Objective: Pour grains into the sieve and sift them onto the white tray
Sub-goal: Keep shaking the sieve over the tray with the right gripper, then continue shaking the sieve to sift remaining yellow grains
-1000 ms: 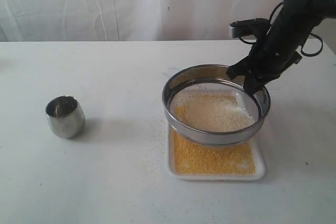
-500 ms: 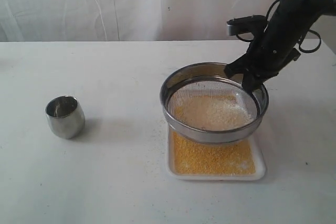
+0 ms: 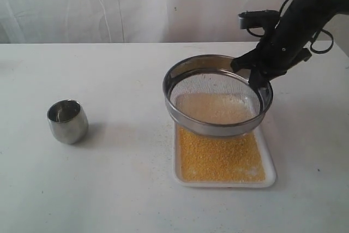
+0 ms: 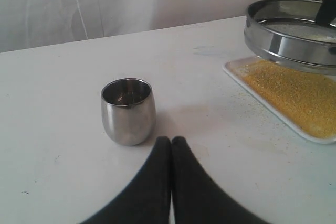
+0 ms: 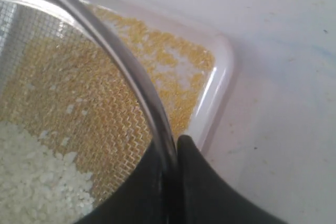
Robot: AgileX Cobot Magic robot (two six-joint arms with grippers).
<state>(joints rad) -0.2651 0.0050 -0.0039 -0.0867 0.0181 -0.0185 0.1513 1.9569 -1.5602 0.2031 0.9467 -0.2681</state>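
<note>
The sieve (image 3: 214,130), gripped by the right gripper (image 3: 256,78), hangs over the white tray (image 3: 271,169) on a white table (image 3: 114,184); left gripper (image 4: 171,145) clenched.

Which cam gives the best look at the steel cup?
Left wrist view: the steel cup sits close, upright, with its rim and inside visible. Exterior view shows it small, at left. Right wrist view misses it.

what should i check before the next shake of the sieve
1. Right gripper clamped on the rim of the sieve: ok.
2. Sieve held above the white tray: ok.
3. Yellow grains landing in the tray: ok, a few specks on the table.
4. Yellow grains left in the sieve among the pale bits: cannot tell.
5. Cup upright, away from the sieve: ok.
6. Left gripper shut, empty: ok.
</note>
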